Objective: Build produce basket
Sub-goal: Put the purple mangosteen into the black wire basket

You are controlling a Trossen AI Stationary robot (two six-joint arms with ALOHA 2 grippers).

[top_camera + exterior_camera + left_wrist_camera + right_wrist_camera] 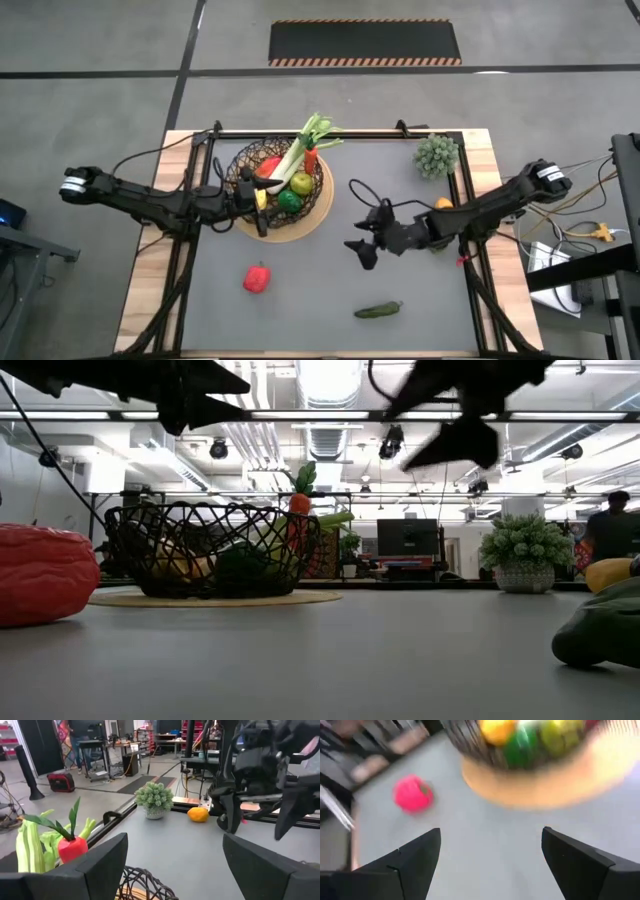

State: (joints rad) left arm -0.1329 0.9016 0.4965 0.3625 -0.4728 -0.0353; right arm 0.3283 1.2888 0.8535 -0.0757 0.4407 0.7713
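Observation:
The dark wire basket (280, 188) stands on its tan base disc at the table's far left. It holds a leek (300, 148), a carrot (311, 158), a lemon (299, 183), green fruit (289, 200) and a red pepper (268, 168). My left gripper (256, 205) hangs open and empty over the basket's near-left rim (145, 887). My right gripper (360, 253) hangs open above the mat to the right of the basket, touching nothing. A second red pepper (257, 278) and a dark cucumber (378, 311) lie on the mat near the front.
A spiky grey-green plant (437, 155) in a pot stands at the far right corner. A yellow-orange fruit (443, 204) lies by the right arm. Black frame bars run along the table's edges. Bare grey mat lies between the basket, the pepper and the cucumber.

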